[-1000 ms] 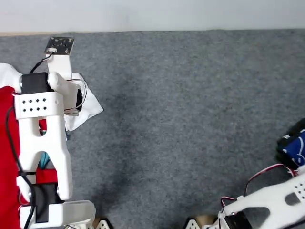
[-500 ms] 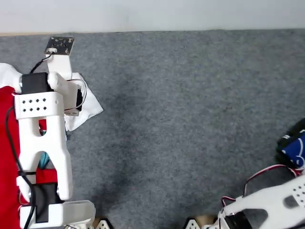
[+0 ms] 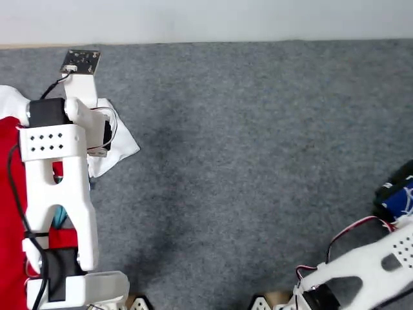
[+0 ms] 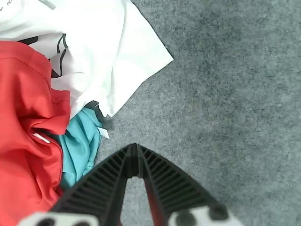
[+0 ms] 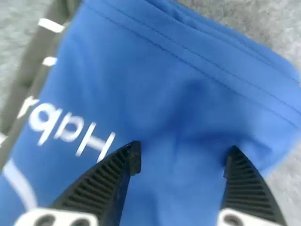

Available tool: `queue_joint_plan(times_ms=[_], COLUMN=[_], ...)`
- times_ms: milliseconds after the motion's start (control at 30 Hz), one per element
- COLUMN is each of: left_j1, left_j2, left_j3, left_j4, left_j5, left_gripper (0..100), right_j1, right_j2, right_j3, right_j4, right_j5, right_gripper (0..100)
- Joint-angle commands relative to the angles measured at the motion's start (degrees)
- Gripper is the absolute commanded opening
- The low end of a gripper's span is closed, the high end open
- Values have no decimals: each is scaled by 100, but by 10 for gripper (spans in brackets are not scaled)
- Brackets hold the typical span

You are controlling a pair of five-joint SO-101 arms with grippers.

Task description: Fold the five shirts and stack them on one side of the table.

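A pile of shirts lies at the table's left edge: a white shirt (image 4: 101,52) with dark print, a red shirt (image 4: 26,122) and a teal shirt (image 4: 80,148) tucked between them. My left gripper (image 4: 137,149) is shut with nothing in it, well above the grey mat beside the pile's edge. In the high view the left arm (image 3: 55,187) stretches over the red shirt (image 3: 10,213) and white shirt (image 3: 119,145). At the far right a blue shirt (image 5: 164,94) with white print lies under my right gripper (image 5: 181,160), which is open, its fingers spread just above the cloth.
The grey mat (image 3: 258,148) covers the table between the two arms. A dark garment with white stripes (image 5: 33,70) lies under the blue shirt (image 3: 399,199) at the right edge. The right arm (image 3: 377,261) comes in from the front right corner.
The right arm has shifted slightly leftward and up near the blue shirt. The left arm and the pile have not moved.
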Motion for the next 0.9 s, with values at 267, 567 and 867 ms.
queue_joint_plan(times_ms=[267,567,867], left_j1=[18,18,18], left_j2=[-246,-255,-264], left_j3=[-31,-31,-31], left_j4=[132,132,132], left_j5=[0,0,0], left_gripper=[4,4,4], right_j1=[-233,-268,-435], right_j2=[-180,92,1042], right_j3=[-1662,-1099,-1679], right_j4=[251,-857,-1516], right_j5=[44,44,44], right_gripper=[284,284,284])
